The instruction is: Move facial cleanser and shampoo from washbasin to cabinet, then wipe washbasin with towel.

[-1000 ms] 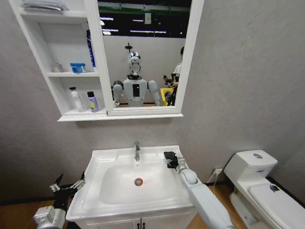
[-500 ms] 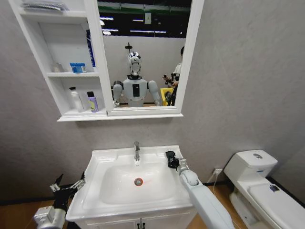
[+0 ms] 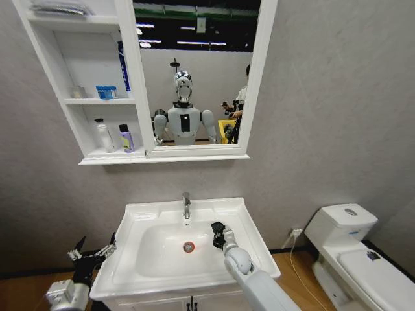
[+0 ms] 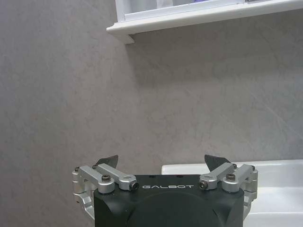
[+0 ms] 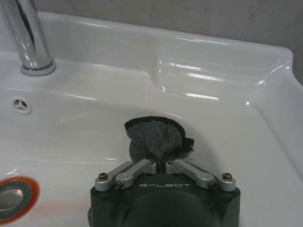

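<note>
Left claw point(image 3: 91, 254) hangs spread & idle, left of the washbasin point(image 3: 243, 214). 2 bottles point(image 3: 113, 136) sit on the cabinet point(image 3: 87, 97) bottom shelf. Right claw point(image 5: 161, 163) pinches the towel point(image 5: 156, 137) inside the bowl, right of the drain point(image 3: 189, 247). Towel looks soft, light, floppy; prob. best gripped at the bunched middle, as now, pressed flat on slick ceramic.

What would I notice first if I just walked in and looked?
First, the right gripper pressing a dark towel against the inside of the white washbasin, near the red-ringed drain. Next, the robot's own reflection in the mirror above the tap. The left gripper hangs open beside the basin's left edge.
</note>
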### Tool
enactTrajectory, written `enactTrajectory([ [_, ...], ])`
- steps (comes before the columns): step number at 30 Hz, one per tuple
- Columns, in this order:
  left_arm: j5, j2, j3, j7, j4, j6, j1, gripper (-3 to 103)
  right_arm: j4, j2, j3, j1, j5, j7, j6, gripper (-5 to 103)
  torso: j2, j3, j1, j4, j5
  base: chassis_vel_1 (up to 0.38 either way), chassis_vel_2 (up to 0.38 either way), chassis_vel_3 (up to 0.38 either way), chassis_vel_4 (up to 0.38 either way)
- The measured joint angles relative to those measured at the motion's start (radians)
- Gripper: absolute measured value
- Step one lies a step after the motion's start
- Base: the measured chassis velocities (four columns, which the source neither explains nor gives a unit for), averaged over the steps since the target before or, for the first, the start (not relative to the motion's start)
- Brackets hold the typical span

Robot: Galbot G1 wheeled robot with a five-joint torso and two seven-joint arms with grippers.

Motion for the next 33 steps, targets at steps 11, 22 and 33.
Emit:
enactTrajectory([
  [11, 0.0, 0.0, 0.0, 0.0, 0.0, 0.0, 0.0, 100, -0.094, 0.013, -0.009, 0.021, -0.025, -0.081, 0.062, 3, 0.0, 0.0, 0.0, 0.0, 0.0, 0.0, 0.0, 0.0, 0.0],
  [22, 0.0, 0.0, 0.0, 0.0, 0.0, 0.0, 0.0, 100, -0.206, 0.065, -0.044, 0.048, -0.072, -0.137, 0.13, 3, 0.0, 0.0, 0.0, 0.0, -0.0001, 0.0, 0.0, 0.0, 0.0],
  [33, 0.0, 0.0, 0.0, 0.0, 0.0, 0.0, 0.0, 100, -0.286, 0.128, -0.051, 0.054, -0.059, -0.201, 0.198, 3, 0.0, 0.0, 0.0, -0.0001, -0.0002, 0.0, 0.0, 0.0, 0.0],
])
